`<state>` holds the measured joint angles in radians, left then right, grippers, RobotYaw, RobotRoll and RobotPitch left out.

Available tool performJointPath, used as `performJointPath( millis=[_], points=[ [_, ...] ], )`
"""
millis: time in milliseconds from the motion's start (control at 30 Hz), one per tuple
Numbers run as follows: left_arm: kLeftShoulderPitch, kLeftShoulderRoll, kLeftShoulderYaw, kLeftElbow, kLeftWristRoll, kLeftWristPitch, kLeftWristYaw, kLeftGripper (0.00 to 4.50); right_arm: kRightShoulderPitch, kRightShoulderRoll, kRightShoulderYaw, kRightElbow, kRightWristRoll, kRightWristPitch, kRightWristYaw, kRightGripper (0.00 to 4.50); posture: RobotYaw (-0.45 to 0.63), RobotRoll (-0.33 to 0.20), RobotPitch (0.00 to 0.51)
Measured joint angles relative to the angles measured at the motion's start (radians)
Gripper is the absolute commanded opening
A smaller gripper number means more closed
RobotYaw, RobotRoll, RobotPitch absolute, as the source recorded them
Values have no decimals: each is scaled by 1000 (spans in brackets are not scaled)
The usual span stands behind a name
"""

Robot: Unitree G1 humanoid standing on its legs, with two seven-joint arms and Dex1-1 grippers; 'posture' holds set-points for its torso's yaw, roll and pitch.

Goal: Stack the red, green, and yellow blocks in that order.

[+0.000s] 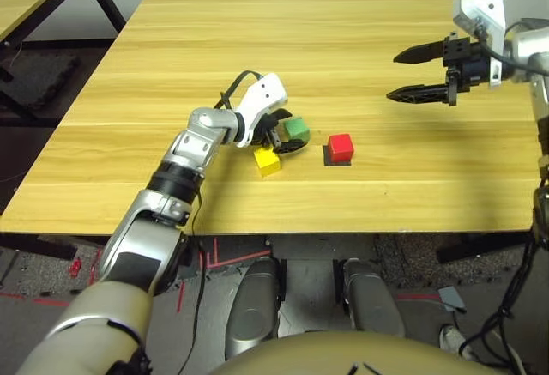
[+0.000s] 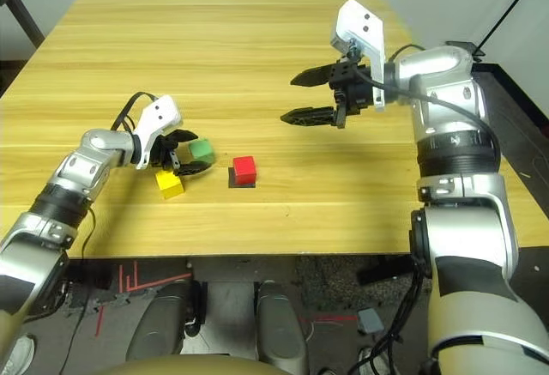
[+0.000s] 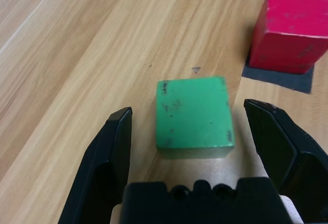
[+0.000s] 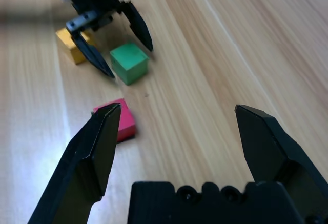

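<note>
Left gripper point(image 3: 187, 126) spread wide around the green block point(image 3: 193, 112) — fingers clear of both sides. Red block point(image 1: 340, 147) sits on a black patch point(image 3: 279, 75), yellow block point(image 1: 267, 161) nearby, all near the table's point(image 1: 343, 32) front edge. Right gripper point(image 2: 300, 96) wide open, empty — raised.

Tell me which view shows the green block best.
The left wrist view: the green block sits large between the open left end effector fingers, gaps both sides. The head views show it small; the right wrist view shows it distant.
</note>
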<state>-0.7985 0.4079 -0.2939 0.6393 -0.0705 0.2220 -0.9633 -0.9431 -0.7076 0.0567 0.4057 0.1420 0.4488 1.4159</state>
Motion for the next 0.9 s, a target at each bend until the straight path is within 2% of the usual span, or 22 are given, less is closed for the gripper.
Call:
performJointPath(
  millis=[100, 133, 167, 333, 533, 600, 767, 900],
  points=[
    [-18, -14, 1, 49, 20, -15, -2, 4500, 15, 0, -1, -18, 18, 17, -27, 4471, 115, -149, 62],
    [-20, -19, 6, 63, 21, -17, -2, 4066, 15, 0, -1, -19, 25, 19, -35, 4500, 116, -148, 62],
    [-22, -24, 7, 71, 22, -16, -2, 3840, 15, 0, -2, -19, 29, 20, -41, 4500, 118, -148, 62],
    [-53, -35, 10, 85, 29, 19, -24, 2131, 15, 0, -2, -16, 38, 18, -73, 4500, 134, -142, 65],
    [-110, -41, 23, -79, -2, 201, -86, 2079, 20, 1, -2, -10, 41, 13, -97, 4500, 137, -132, 69],
    [-120, -50, 23, -217, -24, 328, -100, 2079, 36, 1, -2, -11, 44, 12, -104, 4500, 136, -131, 71],
    [-123, -94, -1, -415, -65, 549, -88, 2079, 68, 1, -4, -16, 69, 16, -117, 4500, 116, -119, 78],
    [-116, -120, -37, -464, -77, 583, -71, 2079, 93, 0, -5, -40, 77, 24, -131, 4500, 105, -115, 81]
  ],
)
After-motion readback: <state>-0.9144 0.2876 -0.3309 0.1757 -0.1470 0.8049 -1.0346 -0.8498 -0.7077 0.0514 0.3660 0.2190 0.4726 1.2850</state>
